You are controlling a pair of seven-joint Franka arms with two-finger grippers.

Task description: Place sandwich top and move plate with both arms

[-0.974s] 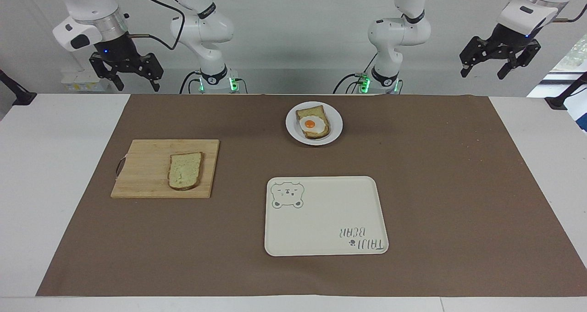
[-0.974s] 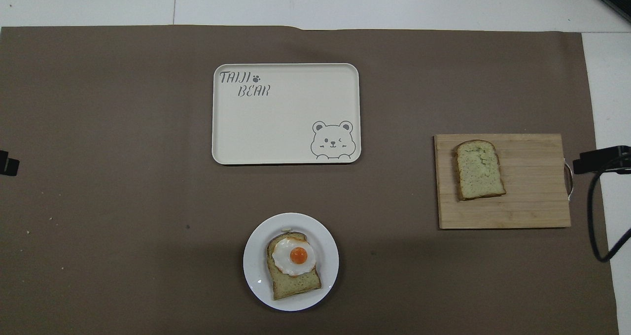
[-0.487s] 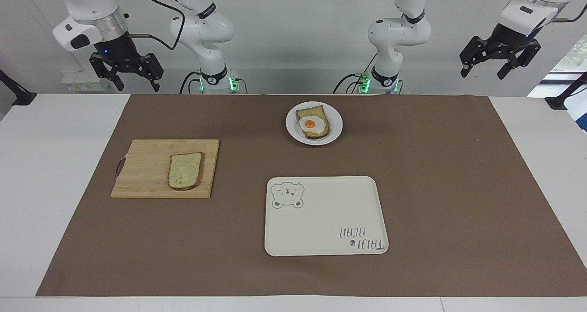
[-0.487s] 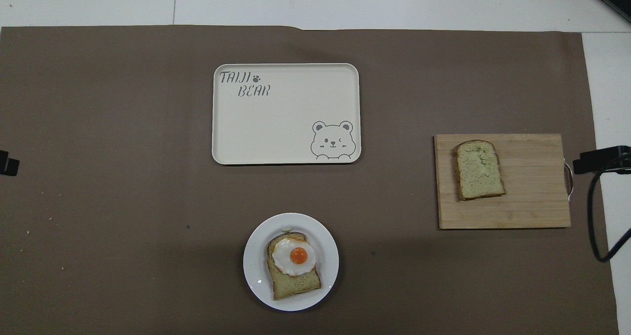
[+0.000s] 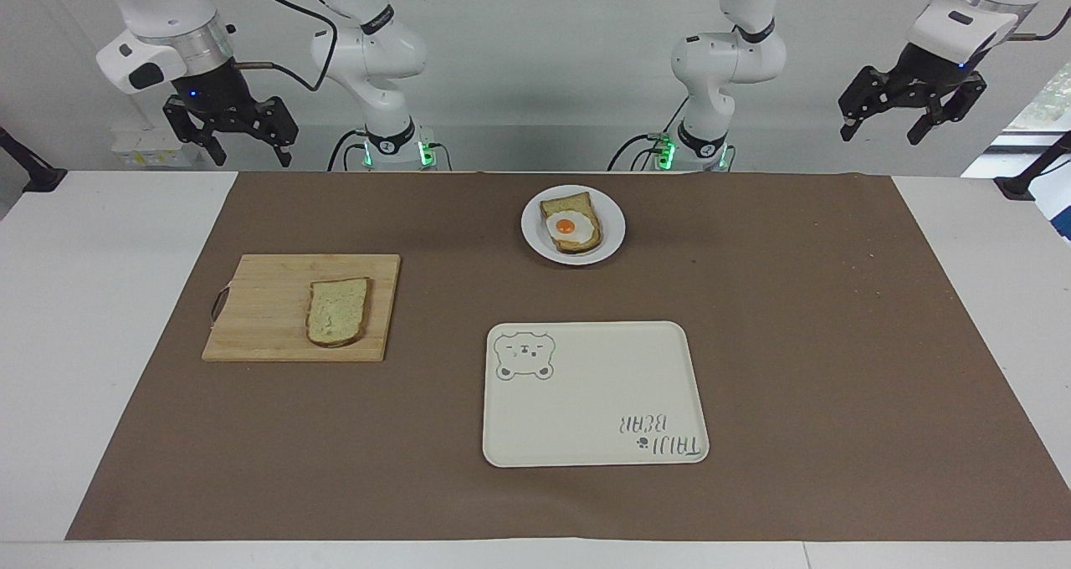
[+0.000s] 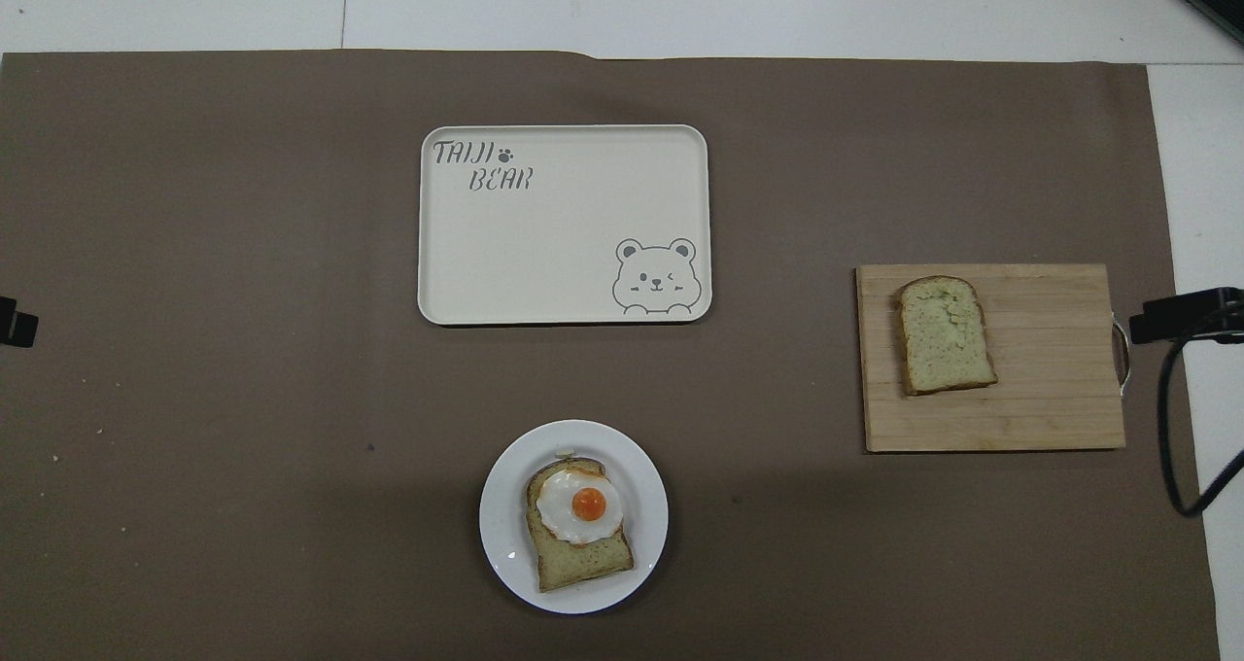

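No movement; sandwich top [image 5: 337,310] well apart from right gripper [image 5: 230,138]

White table [image 5: 100,318] covered by brown paper mat [image 5: 820,318]; plain pale wall [image 5: 544,67] at back; daylit window [image 5: 1050,92] at one edge.

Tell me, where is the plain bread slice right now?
The bread slice lies on the wooden board, toward the right arm's end of the table.

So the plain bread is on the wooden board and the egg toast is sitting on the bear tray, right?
Not quite. The egg toast sits on the round white plate, as the overhead view shows; the bear tray holds nothing. The plain bread does lie on the wooden board.
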